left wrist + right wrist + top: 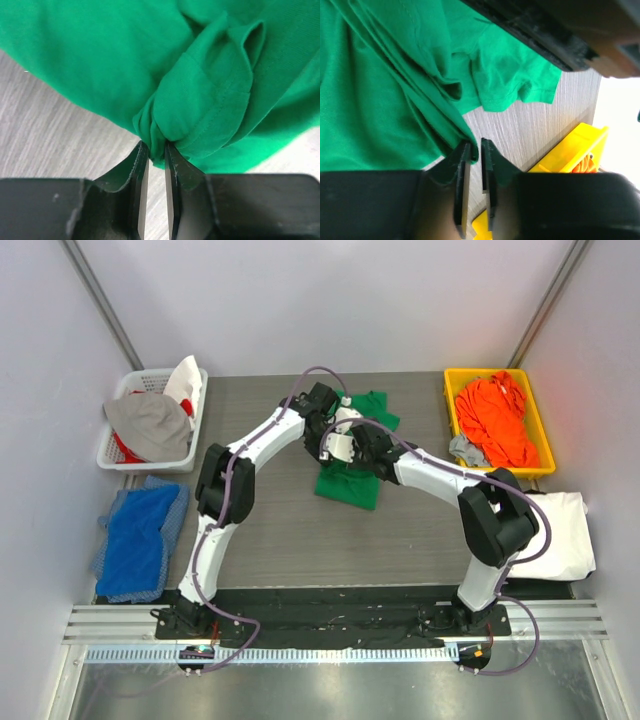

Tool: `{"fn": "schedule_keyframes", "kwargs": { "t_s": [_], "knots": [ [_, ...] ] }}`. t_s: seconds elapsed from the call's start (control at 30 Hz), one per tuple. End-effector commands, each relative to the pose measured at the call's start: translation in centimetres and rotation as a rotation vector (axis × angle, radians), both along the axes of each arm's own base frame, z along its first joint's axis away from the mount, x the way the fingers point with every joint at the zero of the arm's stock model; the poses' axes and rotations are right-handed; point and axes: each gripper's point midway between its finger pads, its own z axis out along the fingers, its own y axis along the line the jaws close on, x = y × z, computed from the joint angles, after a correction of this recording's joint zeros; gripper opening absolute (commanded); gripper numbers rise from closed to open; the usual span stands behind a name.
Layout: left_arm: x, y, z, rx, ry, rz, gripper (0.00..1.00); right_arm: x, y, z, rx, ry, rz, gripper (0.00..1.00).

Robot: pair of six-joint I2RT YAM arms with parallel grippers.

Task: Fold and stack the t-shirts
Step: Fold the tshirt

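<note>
Fabric of the green t-shirt point(350, 487), crumpled mid-bench point(300, 540), bunches to a point at the left tool point(156, 146). Its jaws stand narrowly apart; whether they pinch the cloth is unclear. The right tool point(476, 145) is slightly parted, a fold touching one finger. Farther right, the orange t-shirt point(495, 420) fills a yellow bin point(447, 405), and the white t-shirt point(565, 530) lies near the right wall.

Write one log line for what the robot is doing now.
green t-shirt: bunched on table | left gripper: jaws slightly apart, touching a shirt fold | right gripper: jaws slightly apart at shirt edge
</note>
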Motion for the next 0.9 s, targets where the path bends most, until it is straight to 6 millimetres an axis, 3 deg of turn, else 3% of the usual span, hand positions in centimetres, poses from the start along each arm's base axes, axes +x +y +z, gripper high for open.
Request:
{"fn": "schedule_keyframes", "kwargs": {
  "t_s": [0.0,0.03,0.1,0.3,0.43,0.6,0.73,0.87],
  "knots": [
    [2.4,-0.7,1.1,-0.019,-0.091,0.019,0.24,2.7,0.9,2.1,0.052,-0.093,-0.024,0.24],
    [2.6,-0.7,1.2,-0.019,-0.096,0.029,0.31,3.1,0.9,2.3,0.057,-0.102,-0.028,0.25],
    [3.4,-0.7,1.3,-0.019,-0.123,0.046,0.31,3.4,0.8,1.9,0.053,-0.100,-0.036,0.30],
    [5.6,-0.7,2.1,-0.021,-0.197,0.092,0.36,4.7,0.7,2.0,0.042,-0.124,-0.057,0.30],
    [6.7,-0.8,2.9,-0.026,-0.229,0.112,0.52,5.6,0.0,1.9,0.035,-0.138,-0.081,0.30],
    [7.5,-0.7,3.9,-0.031,-0.266,0.137,0.60,6.1,-0.5,2.2,0.026,-0.153,-0.100,0.32],
    [8.2,-0.2,5.9,-0.057,-0.319,0.171,0.64,6.3,-0.6,3.0,0.036,-0.172,-0.113,0.41],
    [8.6,0.6,7.8,-0.073,-0.374,0.208,0.70,6.0,-0.8,4.6,0.055,-0.189,-0.124,0.42]
  ]
}}
